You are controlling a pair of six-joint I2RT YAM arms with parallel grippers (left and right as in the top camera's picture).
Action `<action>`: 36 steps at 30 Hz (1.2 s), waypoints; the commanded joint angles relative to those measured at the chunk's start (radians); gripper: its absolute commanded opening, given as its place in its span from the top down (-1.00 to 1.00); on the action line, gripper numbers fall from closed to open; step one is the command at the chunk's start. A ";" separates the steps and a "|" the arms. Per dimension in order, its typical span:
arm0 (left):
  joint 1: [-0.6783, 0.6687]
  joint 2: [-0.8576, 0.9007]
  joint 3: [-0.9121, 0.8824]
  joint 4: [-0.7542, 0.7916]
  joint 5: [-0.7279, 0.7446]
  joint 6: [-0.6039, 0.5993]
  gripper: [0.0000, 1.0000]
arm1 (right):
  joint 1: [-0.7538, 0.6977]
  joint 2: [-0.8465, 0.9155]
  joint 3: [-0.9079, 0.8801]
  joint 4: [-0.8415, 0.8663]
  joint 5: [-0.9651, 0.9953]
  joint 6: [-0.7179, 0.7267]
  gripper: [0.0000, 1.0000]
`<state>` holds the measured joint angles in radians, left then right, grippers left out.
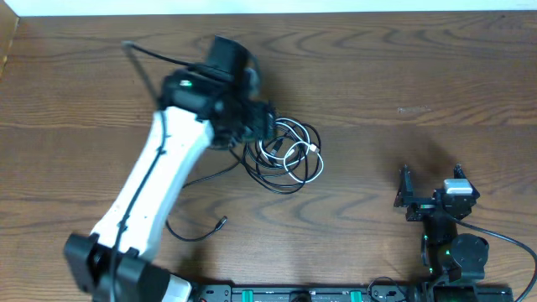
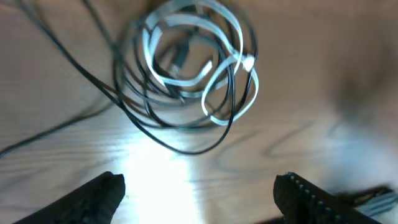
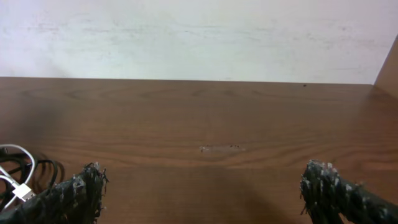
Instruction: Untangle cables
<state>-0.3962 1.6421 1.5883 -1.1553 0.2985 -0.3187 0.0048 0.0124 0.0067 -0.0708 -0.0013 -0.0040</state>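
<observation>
The cables lie in one tangled heap (image 1: pixel 287 155) at the middle of the table: a white cord (image 2: pixel 217 74) looped through coils of black cord (image 2: pixel 155 118). One black strand trails to a plug end (image 1: pixel 222 222) near the front. The black cable at the far left is the arm's own. My left gripper (image 1: pixel 260 126) hovers at the heap's left edge. In the left wrist view it (image 2: pixel 199 196) is open, with only bare wood between the fingers and the heap just ahead. My right gripper (image 1: pixel 403 191) rests open at the right, far from the heap.
The right wrist view shows bare wood ahead, a pale wall (image 3: pixel 199 37) behind the table's far edge, and the heap (image 3: pixel 18 177) at the far left. The arm bases and a black rail (image 1: pixel 302 294) line the front edge.
</observation>
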 commanded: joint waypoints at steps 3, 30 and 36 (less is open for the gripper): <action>-0.110 0.129 -0.027 -0.006 -0.072 0.070 -0.53 | 0.012 -0.006 -0.002 -0.005 -0.002 0.014 -0.98; -0.301 0.391 -0.027 0.201 -0.162 0.093 -0.27 | 0.012 -0.006 -0.002 -0.005 -0.002 0.014 -0.99; -0.302 0.397 -0.028 0.211 -0.161 0.093 -0.15 | 0.012 -0.006 -0.001 -0.005 -0.002 0.014 -0.99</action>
<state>-0.6968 2.0247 1.5627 -0.9440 0.1585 -0.2291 0.0048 0.0124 0.0067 -0.0708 -0.0013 -0.0036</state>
